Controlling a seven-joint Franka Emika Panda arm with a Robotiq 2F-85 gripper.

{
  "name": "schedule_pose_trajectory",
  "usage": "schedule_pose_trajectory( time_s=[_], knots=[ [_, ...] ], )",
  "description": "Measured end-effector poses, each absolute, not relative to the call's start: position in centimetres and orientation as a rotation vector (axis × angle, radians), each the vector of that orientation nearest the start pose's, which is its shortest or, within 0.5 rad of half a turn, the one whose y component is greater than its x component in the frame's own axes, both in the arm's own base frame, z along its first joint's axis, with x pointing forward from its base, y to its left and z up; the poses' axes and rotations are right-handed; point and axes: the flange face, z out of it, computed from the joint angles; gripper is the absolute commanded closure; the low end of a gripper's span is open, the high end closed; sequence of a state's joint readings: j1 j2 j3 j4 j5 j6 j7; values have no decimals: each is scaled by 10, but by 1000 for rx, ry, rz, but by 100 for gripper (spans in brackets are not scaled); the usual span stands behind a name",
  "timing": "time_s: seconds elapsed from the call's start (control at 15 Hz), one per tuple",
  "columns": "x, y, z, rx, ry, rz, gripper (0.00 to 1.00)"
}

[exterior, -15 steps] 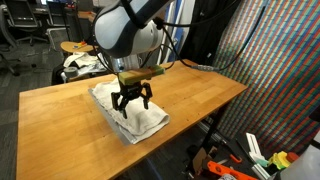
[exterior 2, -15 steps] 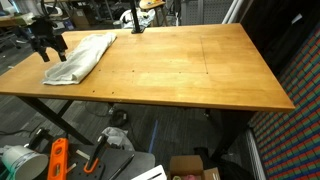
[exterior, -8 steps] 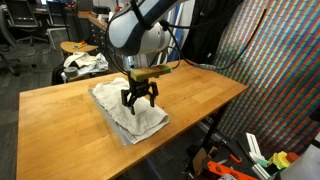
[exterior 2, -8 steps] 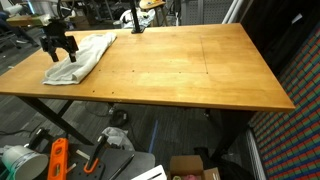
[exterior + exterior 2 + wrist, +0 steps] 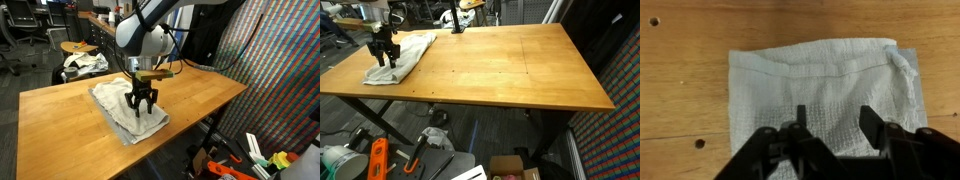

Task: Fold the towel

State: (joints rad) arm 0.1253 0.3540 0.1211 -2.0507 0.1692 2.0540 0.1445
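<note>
Towel: large white to light grey rectangular cloth (image 5: 110, 103), soft and wrinkled, lying directly under the gripper and spreading away beyond its fingertips in the wrist view (image 5: 820, 75); in an exterior view it reads as a long rumpled strip (image 5: 408, 52).
Gripper: black two-finger Robotiq gripper (image 5: 140, 112), pointing down at a slant toward the cloth (image 5: 382, 60); in the wrist view (image 5: 833, 120) its jaws stand partly apart, with fabric showing in the gap between them.
Hold: nothing visibly lifted or bunched between the fingers – they hover a little above the cloth's surface, and no fabric is pinched.
Support: flat light brown wooden tabletop (image 5: 55, 110), bare to either side of the gripper (image 5: 680, 40) and stretching well away from it (image 5: 510, 70).
Progress: early or mid-task, by my reading. The cloth lies flat. A ridge or layered edge crosses it ahead of the fingertips, so one fold may already be in place – the frames do not settle that.
Left to do: get a firm pinch on an edge, carry it over the rest, lay it down squarely and let go.
Texture: open waffle-like weave, creased, limp, with uneven edges and one puckered far corner.
Table surface: smooth, hard, grained, with a small dark hole (image 5: 700, 143) beside the gripper.
</note>
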Motion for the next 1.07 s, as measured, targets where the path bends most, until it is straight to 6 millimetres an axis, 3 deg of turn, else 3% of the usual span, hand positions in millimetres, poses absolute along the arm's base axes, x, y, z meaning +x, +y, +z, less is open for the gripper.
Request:
schedule_pose_trajectory(
  time_s=[0.13, 0.33, 0.47, 1.07],
  knots=[
    [537, 138, 240, -2968, 26, 559, 89],
    [540, 130, 234, -2968, 53, 540, 95],
    [543, 123, 229, -2971, 75, 523, 89],
    [549, 100, 220, -2977, 163, 519, 88]
  ],
)
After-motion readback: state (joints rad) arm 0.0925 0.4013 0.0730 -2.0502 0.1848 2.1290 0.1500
